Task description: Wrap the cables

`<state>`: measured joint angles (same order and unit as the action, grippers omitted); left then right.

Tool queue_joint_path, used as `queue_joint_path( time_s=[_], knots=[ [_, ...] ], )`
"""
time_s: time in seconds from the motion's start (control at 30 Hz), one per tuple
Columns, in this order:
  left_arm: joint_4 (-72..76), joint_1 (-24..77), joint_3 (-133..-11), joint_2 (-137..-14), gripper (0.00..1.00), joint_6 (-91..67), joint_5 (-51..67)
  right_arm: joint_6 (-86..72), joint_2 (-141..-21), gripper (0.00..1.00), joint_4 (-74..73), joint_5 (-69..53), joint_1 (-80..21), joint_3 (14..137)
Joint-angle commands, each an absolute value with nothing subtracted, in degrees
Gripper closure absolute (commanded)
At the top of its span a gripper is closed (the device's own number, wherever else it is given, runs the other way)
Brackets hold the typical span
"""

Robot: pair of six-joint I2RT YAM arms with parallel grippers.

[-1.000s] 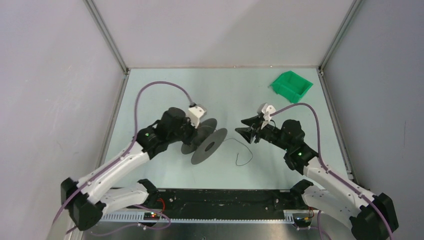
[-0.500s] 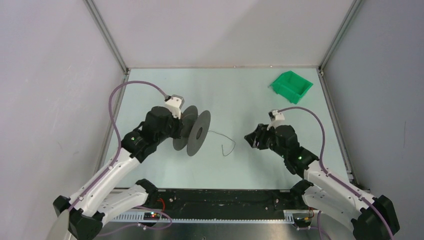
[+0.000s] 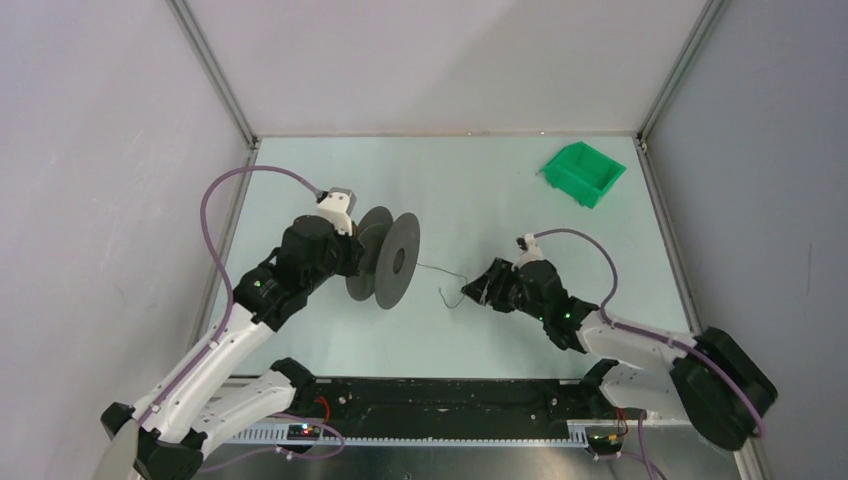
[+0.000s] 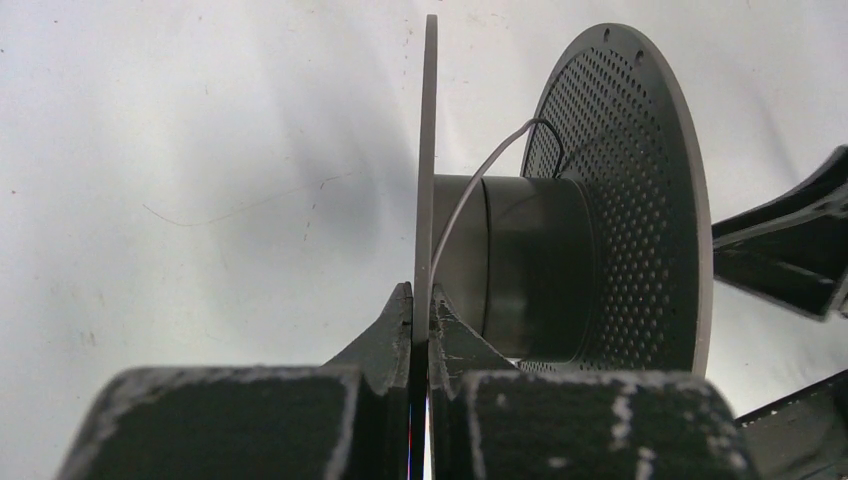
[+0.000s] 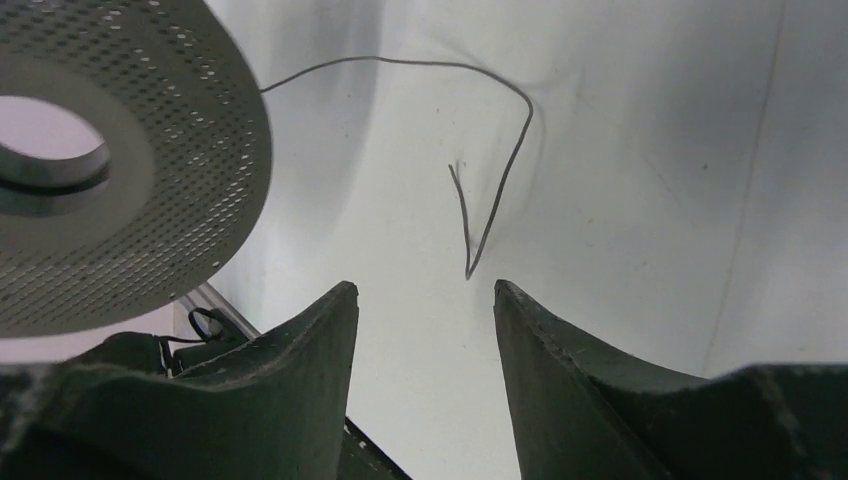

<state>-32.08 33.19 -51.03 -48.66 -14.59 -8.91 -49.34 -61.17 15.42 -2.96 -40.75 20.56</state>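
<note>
Cables (image 5: 500, 190) hang as one thin curled strand at the centre of the overhead frame. One end is hooked into the perforated disc (image 4: 630, 200) of the spool (image 3: 395, 262), and the free end hangs above the worktop (image 3: 480, 190). The right hand (image 5: 425, 300) hangs half open just short of that curl. So fine a wire could slip through its grip or be pushed aside. The left hand (image 4: 420, 305) is clamped only on the spool's thin near disc (image 4: 428, 150), so a tug might twist the spool or unhook the strand.
</note>
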Motion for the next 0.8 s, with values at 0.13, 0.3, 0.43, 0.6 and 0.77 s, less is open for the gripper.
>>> queue_joint_path(
  time_s=[0.13, 0.3, 0.43, 0.6, 0.77],
  knots=[
    [-26.4, 32.7, -51.2, -46.3, 1.0, -19.5, -8.9, -58.0, -77.1, 0.45, 33.3, -0.3, -43.5, 20.5],
    [-26.3, 32.7, -51.0, -45.4, 1.0, -20.0, -9.7, -59.4, -82.4, 0.5, 36.8, -0.6, -43.7, 22.1],
    [-26.3, 32.5, -51.1, -44.9, 1.0, -21.1, -10.0, -59.4, -84.9, 0.54, 39.3, -0.6, -44.1, 22.4],
    [-26.3, 32.3, -51.6, -45.1, 1.0, -21.7, -9.6, -57.0, -88.2, 0.71, 41.7, -1.0, -44.1, 22.8],
    [-26.4, 30.9, -52.4, -44.4, 1.0, -24.2, -10.9, -50.7, -85.1, 1.0, 39.7, -2.6, -44.5, 22.6]
  ],
)
